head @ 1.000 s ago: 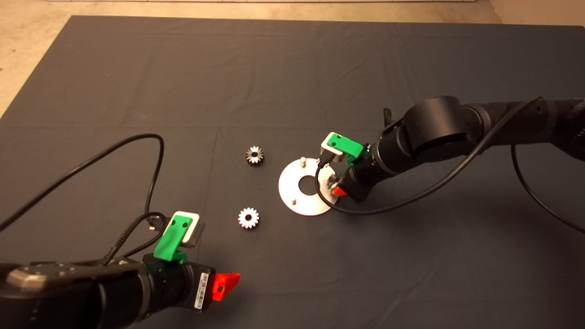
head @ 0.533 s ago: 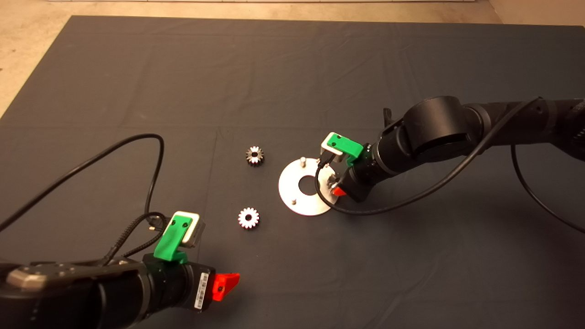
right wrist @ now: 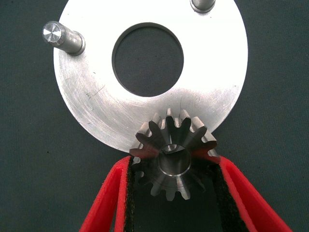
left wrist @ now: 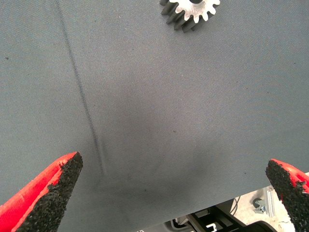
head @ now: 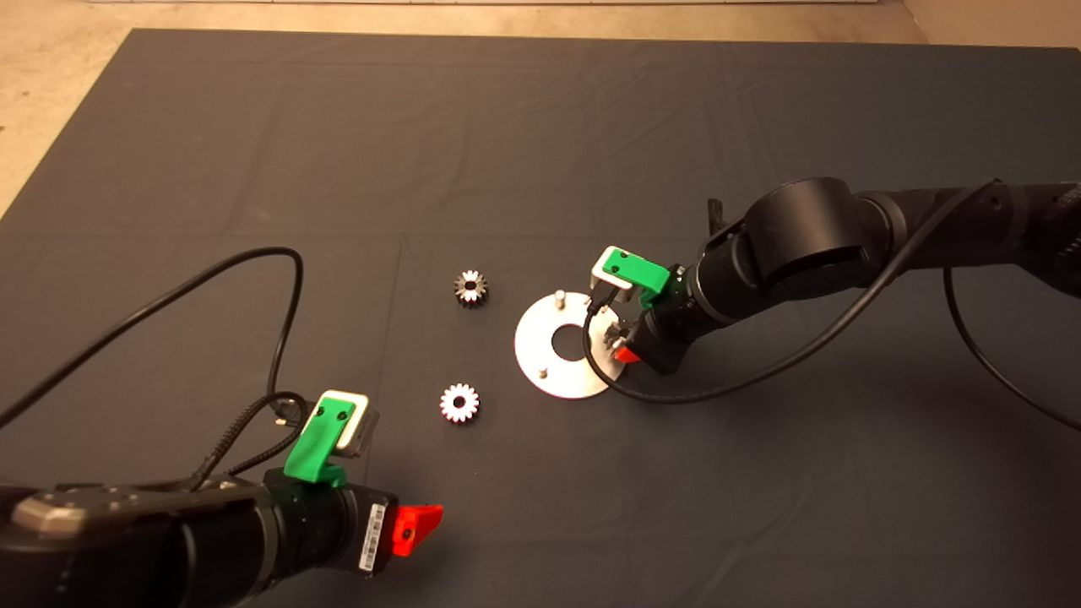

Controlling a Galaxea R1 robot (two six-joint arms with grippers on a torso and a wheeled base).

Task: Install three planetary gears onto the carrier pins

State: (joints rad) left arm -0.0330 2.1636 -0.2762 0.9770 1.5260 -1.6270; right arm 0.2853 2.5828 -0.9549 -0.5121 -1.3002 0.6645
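The silver carrier disc (head: 540, 325) lies mid-mat. Two bare carrier pins (head: 558, 295) (head: 543, 371) stand on it; they also show in the right wrist view (right wrist: 60, 36) (right wrist: 203, 4). My right gripper (head: 621, 342) is at the disc's right rim, shut on a planetary gear (right wrist: 174, 154). That gear sits over the third pin, whose tip shows in the gear's centre hole. Two more planetary gears (head: 470, 288) (head: 459, 403) lie on the mat left of the disc. My left gripper (head: 414, 528) is open and empty at the lower left, short of the nearer gear (left wrist: 190, 12).
The dark mat (head: 253, 169) covers the table, and bare floor shows beyond its far left corner. Black cables loop above the mat from both arms.
The right gripper is still at the disc's rim with the gear in it. The left arm and the two loose gears have not moved.
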